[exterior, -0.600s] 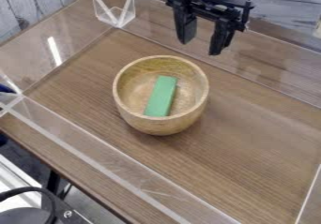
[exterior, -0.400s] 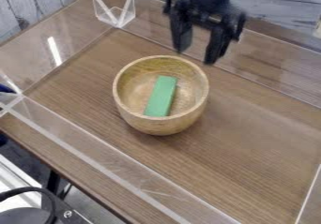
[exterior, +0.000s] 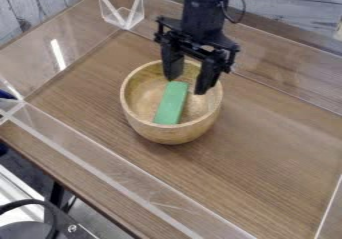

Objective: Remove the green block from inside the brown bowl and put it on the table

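The gripper [exterior: 190, 80] hangs over the bowl's [exterior: 143, 125] far rim, fingers apart and empty, pointing down. To grasp well, it should centre over the block [exterior: 171, 104], straddle its narrow width, and descend without clipping the rim. The bowl holds only that block, lying flat inside.
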{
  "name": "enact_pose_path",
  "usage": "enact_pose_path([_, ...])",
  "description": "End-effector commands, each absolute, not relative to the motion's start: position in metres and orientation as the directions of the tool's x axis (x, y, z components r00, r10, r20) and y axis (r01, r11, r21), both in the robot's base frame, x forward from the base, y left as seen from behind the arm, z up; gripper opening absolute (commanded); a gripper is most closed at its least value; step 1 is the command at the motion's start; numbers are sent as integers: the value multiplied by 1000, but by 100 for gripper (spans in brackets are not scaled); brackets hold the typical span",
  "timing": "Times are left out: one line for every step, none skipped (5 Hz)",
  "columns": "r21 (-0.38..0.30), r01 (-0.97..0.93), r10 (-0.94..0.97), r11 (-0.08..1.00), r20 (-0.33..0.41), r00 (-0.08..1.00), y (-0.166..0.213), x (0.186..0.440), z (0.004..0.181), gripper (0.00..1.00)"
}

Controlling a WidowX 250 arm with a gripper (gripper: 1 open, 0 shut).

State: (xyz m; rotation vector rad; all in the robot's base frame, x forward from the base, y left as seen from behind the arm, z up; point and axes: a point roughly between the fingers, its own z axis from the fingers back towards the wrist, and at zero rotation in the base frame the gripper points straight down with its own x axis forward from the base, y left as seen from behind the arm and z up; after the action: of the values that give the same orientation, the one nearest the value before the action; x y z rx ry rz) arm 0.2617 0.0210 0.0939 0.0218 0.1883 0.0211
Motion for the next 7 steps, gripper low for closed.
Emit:
enact_pose_path([32, -37, 42, 999, -159, 986, 32, 263, 98, 100])
enact_pose_path([35, -47, 52, 998, -174, 983, 38, 259, 90, 100])
enact_pose_path([35, -49, 54, 998, -194, 980, 40, 257, 82, 100])
enact_pose_path([26, -48, 52, 999, -202, 978, 42, 255, 71, 100])
enact_pose_path([17, -49, 51, 999, -192, 980, 42, 254, 67, 100])
enact_pose_path([9, -47, 47, 999, -181, 982, 42, 254, 67, 100])
enact_pose_path([1, -45, 45, 999, -164, 985, 41, 253, 71, 100])
